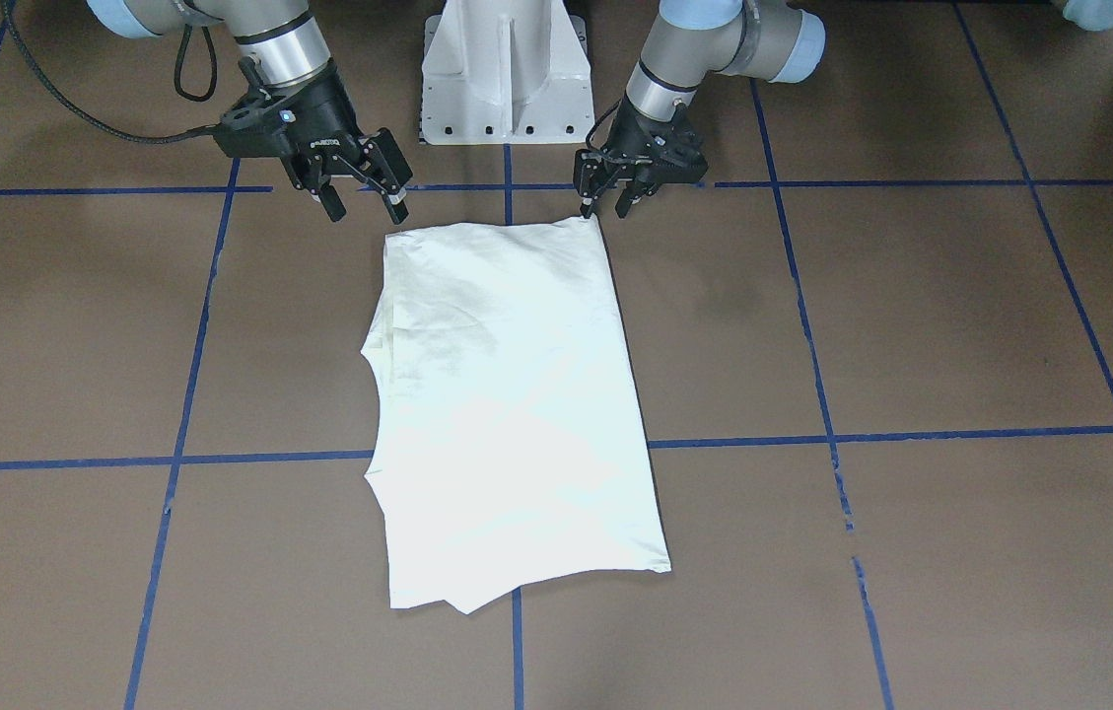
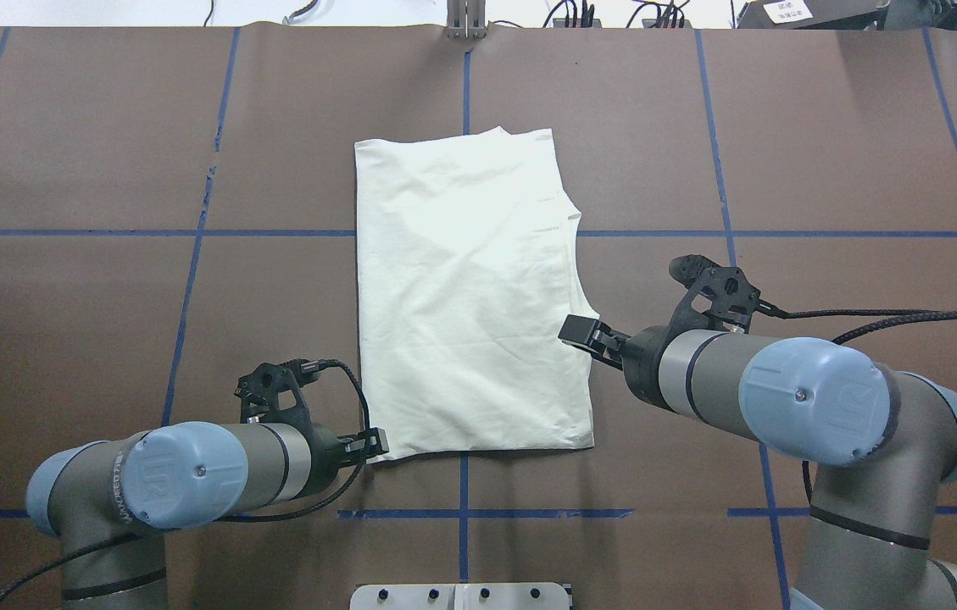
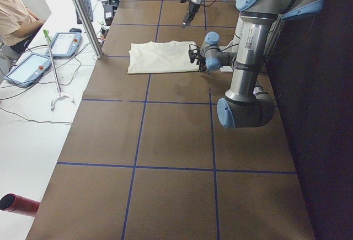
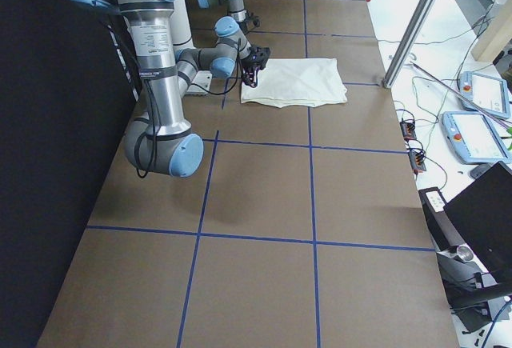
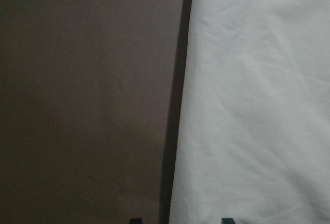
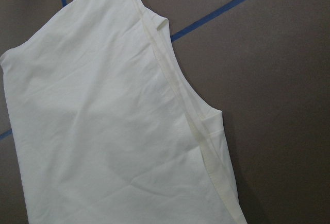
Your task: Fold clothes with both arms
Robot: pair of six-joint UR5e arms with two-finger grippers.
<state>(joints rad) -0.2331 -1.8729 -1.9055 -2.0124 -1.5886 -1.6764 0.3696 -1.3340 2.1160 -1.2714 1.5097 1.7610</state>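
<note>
The left gripper [image 1: 603, 209] has its fingers spread. In its wrist view the two tips sit apart, with the shirt's long edge running up between them, so it straddles the cloth and has not yet pinched it. It is low, right at the near corner on the robot's left. The right gripper [image 1: 366, 211] is also spread, its fingers [image 1: 399, 202] well apart. It hangs above the table near the other near corner, clear of the fabric; its wrist camera looks down on a hemmed, curved edge.

The shirt [image 2: 470, 296] lies flat in the middle of the brown table [image 2: 826, 152], pale side up (no print shows). It is already doubled into a long panel that crosses one of the blue tape lines [image 2: 656, 233].

It looks like thin, limp cotton — light, unbreakable, but sure to sag and drag. The stacked layers may slide apart if only the top one is caught. The best hold is probably both near corners, pinched through every layer just inside the hem and lifted together. That would let the panel swing evenly toward the far edge rather than twist.
</note>
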